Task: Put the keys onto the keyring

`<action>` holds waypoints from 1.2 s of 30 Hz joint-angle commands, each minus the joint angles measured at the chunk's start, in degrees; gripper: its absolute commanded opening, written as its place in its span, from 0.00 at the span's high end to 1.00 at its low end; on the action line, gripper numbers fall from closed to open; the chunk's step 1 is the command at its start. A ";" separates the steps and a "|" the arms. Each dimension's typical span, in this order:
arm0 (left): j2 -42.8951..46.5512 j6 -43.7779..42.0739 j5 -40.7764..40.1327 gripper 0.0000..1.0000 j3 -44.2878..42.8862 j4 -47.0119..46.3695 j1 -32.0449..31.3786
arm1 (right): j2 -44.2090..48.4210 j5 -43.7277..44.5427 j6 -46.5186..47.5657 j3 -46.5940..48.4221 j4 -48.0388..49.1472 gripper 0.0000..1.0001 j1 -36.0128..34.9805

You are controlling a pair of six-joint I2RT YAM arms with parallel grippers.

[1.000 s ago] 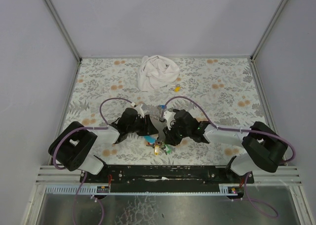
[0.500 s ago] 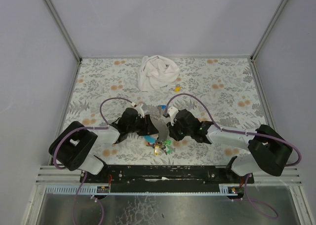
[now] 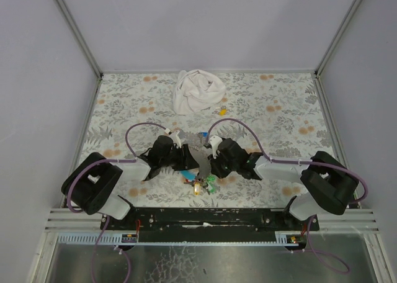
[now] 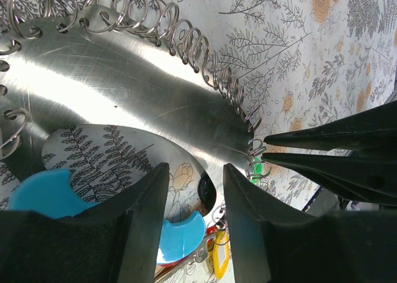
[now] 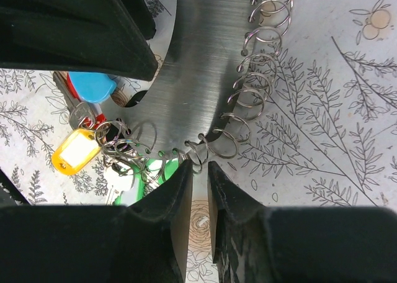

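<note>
A shiny metal plate (image 4: 118, 78) carries a row of split rings along its edge. My left gripper (image 4: 194, 169) is part open at the plate's curved arm, not gripping it. My right gripper (image 5: 198, 165) has its jaws a narrow slit apart, tips on either side of one keyring (image 5: 200, 152) at the plate's rim. Green-capped keys (image 5: 155, 171) hang in a bunch of rings just left of that spot, by a yellow tag (image 5: 74, 149) and a blue cap (image 5: 93, 85). In the top view both grippers meet at the plate (image 3: 200, 159), above the keys (image 3: 209, 182).
A crumpled white cloth (image 3: 197, 92) lies at the back of the flowered table (image 3: 279, 109), with a small yellow piece (image 3: 222, 111) beside it. Grey walls close the table in on three sides. The arm bases stand at the near edge.
The right gripper's jaws have narrowed round the ring at the plate's rim, and the right arm has shifted slightly. The left gripper and plate have stayed put.
</note>
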State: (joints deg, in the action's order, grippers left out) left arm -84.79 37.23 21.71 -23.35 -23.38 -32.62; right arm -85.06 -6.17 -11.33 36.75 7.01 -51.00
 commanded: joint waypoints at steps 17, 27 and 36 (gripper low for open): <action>-2.05 0.20 1.03 0.60 1.53 -0.78 0.19 | 2.61 -3.35 1.01 2.19 -1.91 1.00 0.31; 2.62 -0.72 4.18 0.59 6.56 -10.42 0.18 | 5.66 -2.31 6.77 2.83 -0.97 1.00 0.34; 12.98 -5.55 7.34 0.53 10.00 -18.99 0.20 | 11.20 -3.22 13.39 3.04 -0.70 1.00 0.29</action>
State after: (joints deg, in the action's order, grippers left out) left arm -76.25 35.66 25.93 -14.37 -33.95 -32.62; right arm -77.60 -8.62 -2.59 37.65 4.10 -50.98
